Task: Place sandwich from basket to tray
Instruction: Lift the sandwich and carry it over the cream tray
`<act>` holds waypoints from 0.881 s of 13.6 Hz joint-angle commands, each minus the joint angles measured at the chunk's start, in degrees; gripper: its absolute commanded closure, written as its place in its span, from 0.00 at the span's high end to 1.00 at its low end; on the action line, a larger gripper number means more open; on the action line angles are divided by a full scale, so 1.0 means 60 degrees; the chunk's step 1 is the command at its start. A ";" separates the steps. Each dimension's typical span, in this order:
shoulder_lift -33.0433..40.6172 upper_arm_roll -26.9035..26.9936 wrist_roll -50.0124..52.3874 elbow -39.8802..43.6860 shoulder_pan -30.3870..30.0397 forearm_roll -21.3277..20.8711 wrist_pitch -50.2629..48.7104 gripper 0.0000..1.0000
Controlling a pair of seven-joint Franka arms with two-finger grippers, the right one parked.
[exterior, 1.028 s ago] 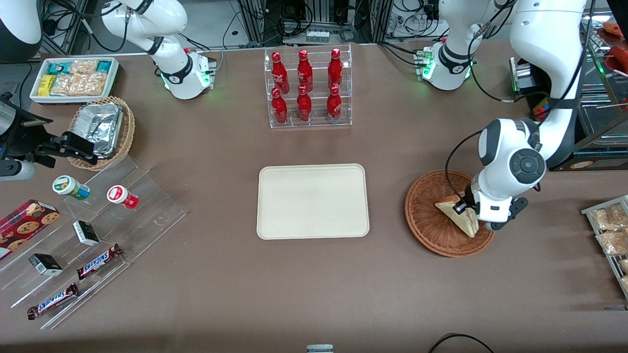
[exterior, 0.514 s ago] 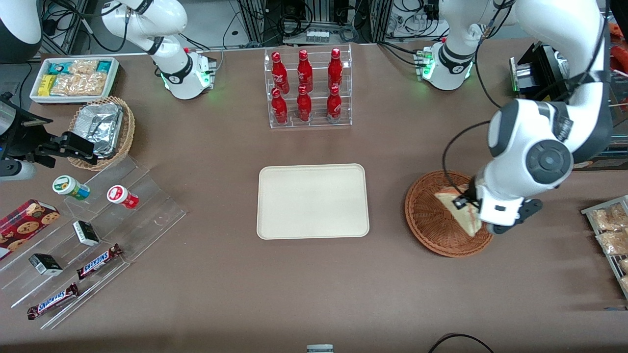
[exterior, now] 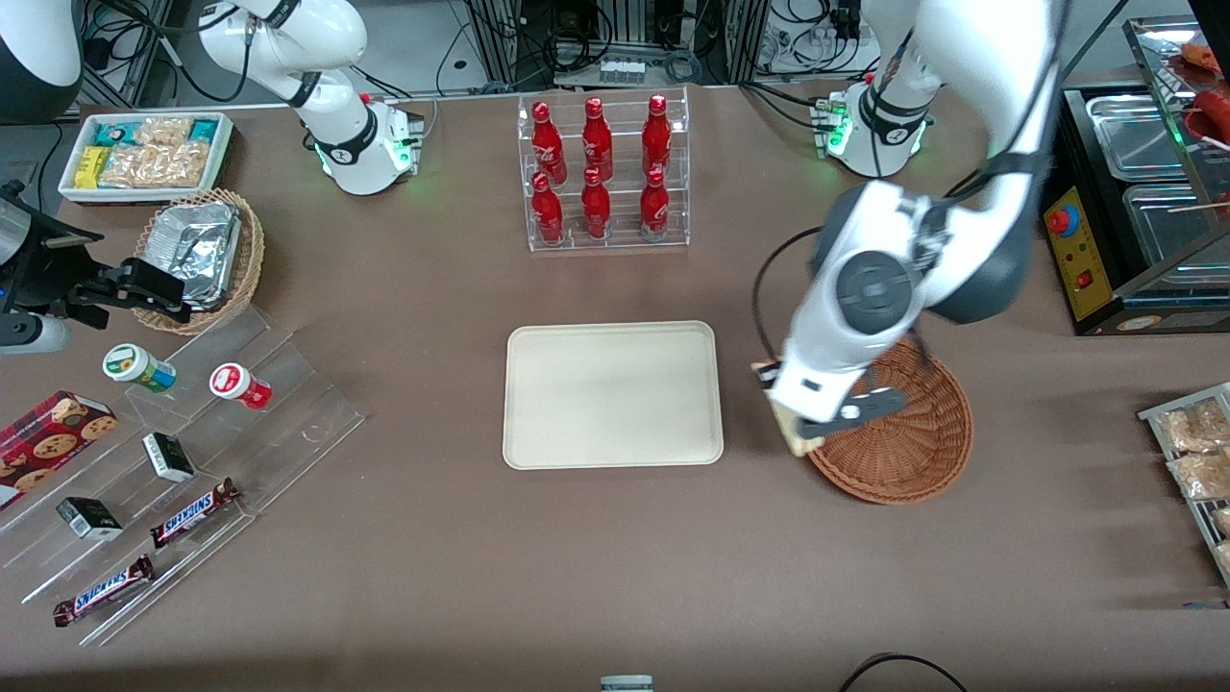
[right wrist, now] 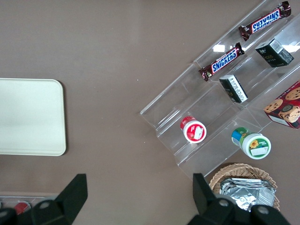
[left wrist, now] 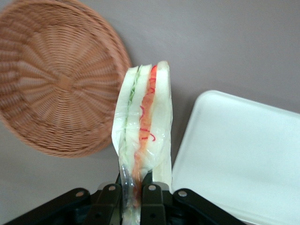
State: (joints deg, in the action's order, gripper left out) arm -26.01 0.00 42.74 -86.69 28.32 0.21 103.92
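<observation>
My left gripper (exterior: 788,411) is shut on the sandwich (exterior: 797,439), a pale wedge in clear wrap with red, orange and green filling (left wrist: 145,117). It holds the sandwich in the air over the rim of the reddish-brown wicker basket (exterior: 913,452), on the side nearest the tray. The basket (left wrist: 56,79) holds nothing. The cream-white tray (exterior: 612,394) lies flat and bare at the table's middle, a short gap from the basket. In the left wrist view the black fingers (left wrist: 110,199) pinch the sandwich's lower end, with the tray (left wrist: 239,154) beside it. The tray (right wrist: 28,117) also shows in the right wrist view.
A clear rack of red bottles (exterior: 603,173) stands farther from the front camera than the tray. Toward the parked arm's end are a stepped acrylic shelf of snacks (exterior: 192,461), a small foil-filled wicker basket (exterior: 202,255) and a white snack bin (exterior: 144,154). A rack of packets (exterior: 1196,452) sits at the working arm's end.
The gripper has lifted the sandwich out of the basket's middle and carried it toward the tray, to above the basket's rim. The arm has swung over with it.
</observation>
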 commanded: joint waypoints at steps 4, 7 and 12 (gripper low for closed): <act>-0.1596 0.0146 0.0129 0.1264 0.1388 0.0067 0.0462 0.00; -0.1919 0.0146 0.0158 0.1264 0.1899 0.0053 0.0931 0.00; -0.2330 0.0161 0.0260 0.1279 0.2442 0.0053 0.1386 0.00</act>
State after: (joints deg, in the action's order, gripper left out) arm -38.87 0.02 43.47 -80.95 41.27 0.21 112.05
